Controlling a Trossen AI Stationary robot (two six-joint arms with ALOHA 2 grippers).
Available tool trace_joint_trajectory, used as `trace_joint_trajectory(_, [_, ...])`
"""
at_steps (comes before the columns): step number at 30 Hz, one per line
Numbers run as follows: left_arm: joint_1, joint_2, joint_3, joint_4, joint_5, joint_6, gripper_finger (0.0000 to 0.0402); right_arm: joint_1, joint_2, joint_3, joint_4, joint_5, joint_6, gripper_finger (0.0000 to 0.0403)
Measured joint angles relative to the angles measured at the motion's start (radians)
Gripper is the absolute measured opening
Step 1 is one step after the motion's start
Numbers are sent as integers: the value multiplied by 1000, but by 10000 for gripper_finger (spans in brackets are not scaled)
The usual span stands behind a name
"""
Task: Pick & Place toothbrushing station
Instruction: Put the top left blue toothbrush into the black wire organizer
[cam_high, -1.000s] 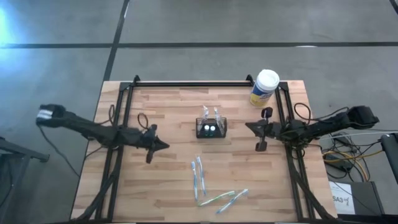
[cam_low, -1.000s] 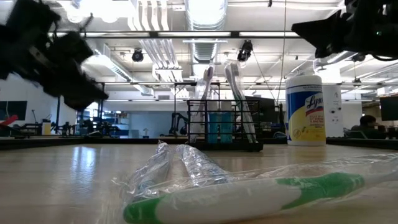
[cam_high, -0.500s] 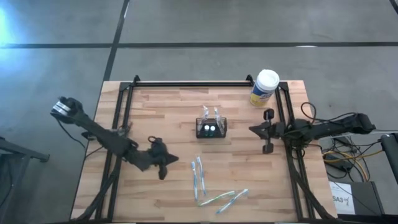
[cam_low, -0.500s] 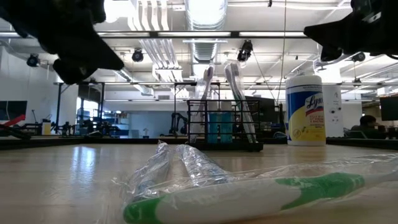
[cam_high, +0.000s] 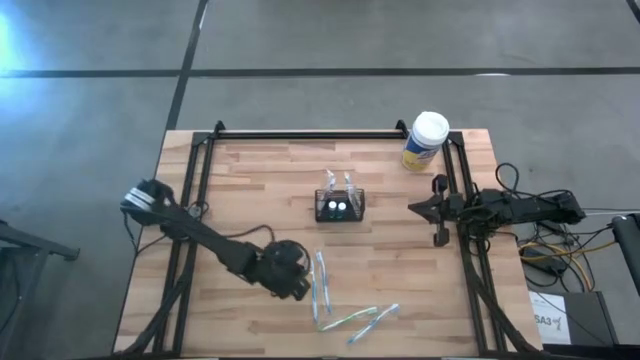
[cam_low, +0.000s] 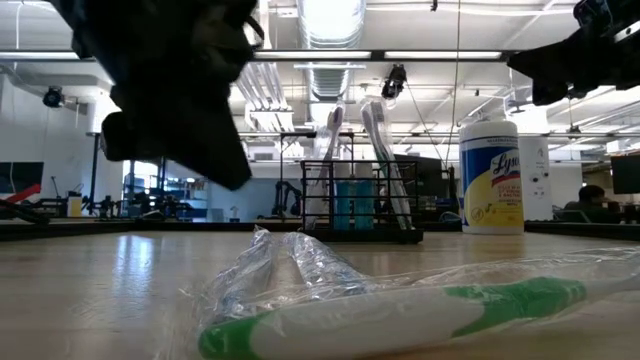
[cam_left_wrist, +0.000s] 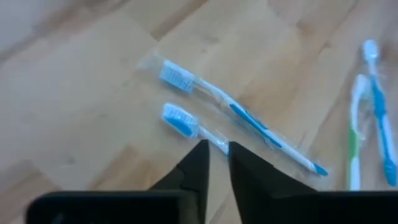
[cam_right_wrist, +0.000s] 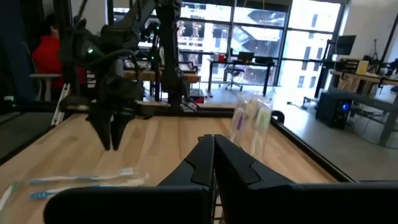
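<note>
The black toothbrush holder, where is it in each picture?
High view: the black toothbrush holder sits mid-table, above the loose toothbrushes.
Low view: holder at centre, far back.
Left wrist view: not in it.
Right wrist view: mostly hidden behind the right gripper.
Shared landmark: the wrapped brushes standing in it.

floor: grey concrete, dark seams across upper frame | ceiling: white ducts, light strips along top | windows: tall glazed wall, upper centre | furniture: desks, chairs | person in red, upper left
</note>
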Motion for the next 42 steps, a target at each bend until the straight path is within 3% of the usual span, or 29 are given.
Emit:
trace_joint_trajectory(5, [23, 123, 121, -94, 131, -64, 135, 0, 3, 0, -19, 0, 0, 8])
trace_joint_trajectory(11, [75, 218, 258, -216, 184, -68, 211, 0, 15, -1, -19, 0, 0, 8])
trace_joint_trajectory(17, [110, 290, 361, -356, 212, -58, 233, 0, 18, -1, -22, 0, 4, 8])
trace_joint_trajectory(28, [130, 327, 384, -459, 262, 28, 192, 0, 18, -2, -23, 1, 7, 8])
trace_joint_trajectory(32, [132, 324, 382, -474, 262, 87, 145, 0, 19, -2, -22, 2, 7, 8])
trace_joint_trajectory(39, [137, 310, 378, -493, 264, 234, 21, 0, 20, -2, -22, 2, 8, 8])
trace_joint_trajectory(42, [149, 273, 373, -535, 273, 285, 13, 0, 20, -2, -22, 3, 7, 8])
